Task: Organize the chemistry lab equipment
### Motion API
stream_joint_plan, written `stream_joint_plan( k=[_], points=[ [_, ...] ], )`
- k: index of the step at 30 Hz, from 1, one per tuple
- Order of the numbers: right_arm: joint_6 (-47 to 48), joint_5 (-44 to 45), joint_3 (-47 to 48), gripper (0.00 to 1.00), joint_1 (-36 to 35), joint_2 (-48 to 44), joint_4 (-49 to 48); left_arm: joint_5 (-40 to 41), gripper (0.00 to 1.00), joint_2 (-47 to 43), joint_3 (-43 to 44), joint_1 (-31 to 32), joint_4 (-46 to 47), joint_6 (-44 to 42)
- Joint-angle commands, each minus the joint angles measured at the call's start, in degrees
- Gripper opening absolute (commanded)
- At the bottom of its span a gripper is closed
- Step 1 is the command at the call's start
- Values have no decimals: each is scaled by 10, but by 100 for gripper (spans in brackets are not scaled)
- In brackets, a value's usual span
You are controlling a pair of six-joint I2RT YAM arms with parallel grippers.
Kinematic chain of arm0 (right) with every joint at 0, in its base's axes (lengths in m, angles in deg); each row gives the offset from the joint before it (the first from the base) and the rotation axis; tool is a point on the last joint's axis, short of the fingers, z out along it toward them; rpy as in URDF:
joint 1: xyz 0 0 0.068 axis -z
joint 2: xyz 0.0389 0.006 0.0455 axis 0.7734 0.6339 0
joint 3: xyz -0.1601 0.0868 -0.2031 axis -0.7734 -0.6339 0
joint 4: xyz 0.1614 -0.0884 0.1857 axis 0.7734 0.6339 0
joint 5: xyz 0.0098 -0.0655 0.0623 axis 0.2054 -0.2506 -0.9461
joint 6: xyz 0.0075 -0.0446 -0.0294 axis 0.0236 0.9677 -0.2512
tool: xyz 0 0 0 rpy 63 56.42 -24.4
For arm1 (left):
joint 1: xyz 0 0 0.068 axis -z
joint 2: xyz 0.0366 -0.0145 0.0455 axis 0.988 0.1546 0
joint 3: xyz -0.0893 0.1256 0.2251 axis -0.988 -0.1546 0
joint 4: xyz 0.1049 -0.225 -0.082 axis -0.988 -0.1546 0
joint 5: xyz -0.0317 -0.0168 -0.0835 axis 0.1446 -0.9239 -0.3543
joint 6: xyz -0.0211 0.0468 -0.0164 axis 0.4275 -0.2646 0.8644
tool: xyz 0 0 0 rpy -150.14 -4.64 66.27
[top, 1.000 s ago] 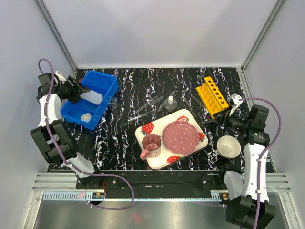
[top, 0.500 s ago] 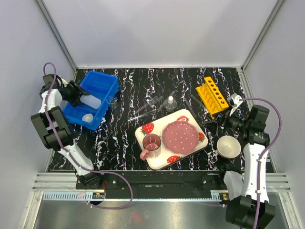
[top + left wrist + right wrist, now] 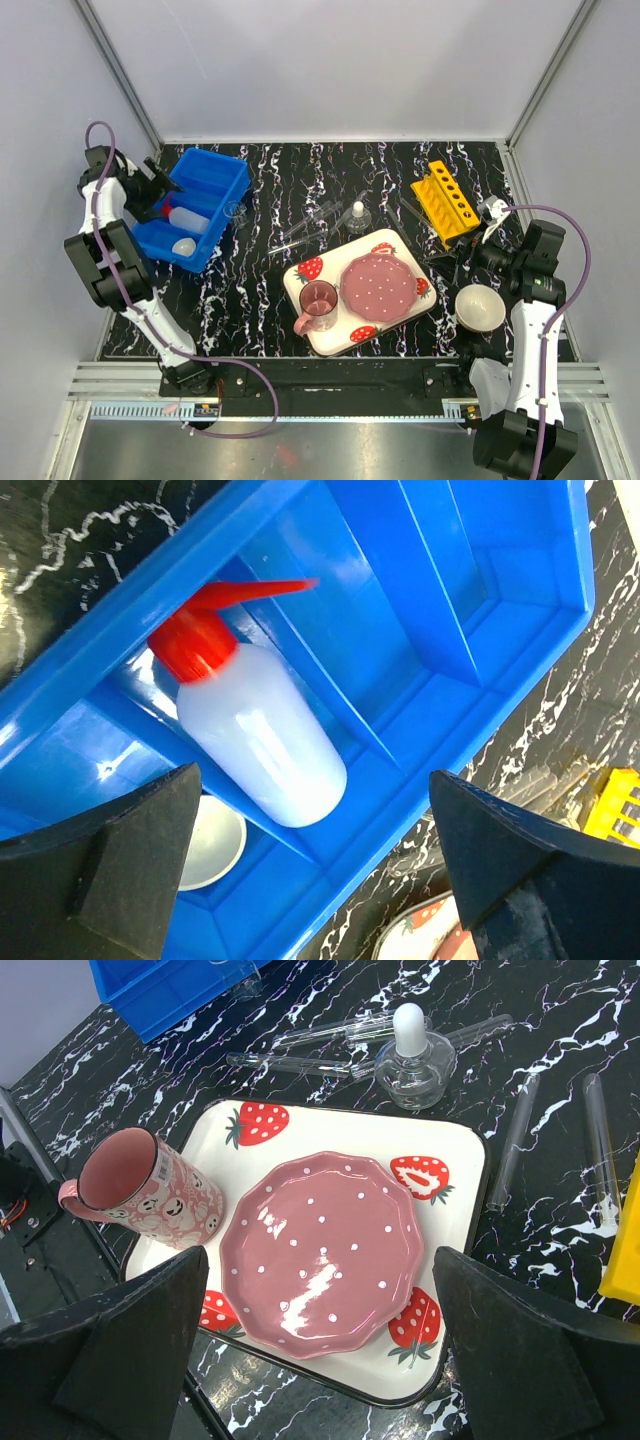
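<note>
The left claw [image 3: 312, 780] hangs apart over the white squeeze bottle [image 3: 255, 735] lying in the blue bin [image 3: 420, 580] by the small white dome [image 3: 210, 840], and the right claw [image 3: 320, 1260], apart too, faces the strawberry tray [image 3: 340, 1130].

Flask [image 3: 411, 1078], tubes [image 3: 514, 1142] beside tray [image 3: 340, 1135] w/ plate [image 3: 325, 1255], cup [image 3: 150, 1200].

Glossy plastic is shown by the blue bin [image 3: 520, 550], smooth translucent plastic by the squeeze bottle [image 3: 262, 738], clear glass by the tubes [image 3: 514, 1143], shiny glaze by the pink plate [image 3: 325, 1250], and polished marbling by the counter [image 3: 150, 1090].
</note>
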Motion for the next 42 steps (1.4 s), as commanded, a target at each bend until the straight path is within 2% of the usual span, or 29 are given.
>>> stream_joint_plan(
  k=[1,7,11,14,18,21,24,27,34,38,42],
  points=[
    [8,-12,3,100,4,-2,-2,58,99,-77,26,-1,2,-19],
    [18,-11,2,100,4,-6,4,85,99,-220,-62,23,61,-16],
    [22,-5,3,100,5,-2,8,101,99,-328,-123,72,77,-36],
    [22,0,4,100,7,-1,11,72,99,-390,-159,117,100,-30],
    [20,9,7,100,8,3,16,99,99,-453,-169,185,92,-49],
    [59,21,31,100,7,7,59,90,99,-493,-173,207,91,-62],
    [123,46,96,100,7,29,144,89,99,-524,-186,207,90,-80],
    [161,58,180,100,7,67,230,154,99,-559,-219,214,99,-40],
    [198,85,350,100,-3,162,388,29,99,-636,-312,215,146,-38],
    [180,132,400,100,-42,214,401,-43,99,-651,-333,221,142,-32],
    [129,226,405,100,-139,256,363,-38,99,-647,-359,263,134,-21]
  ],
)
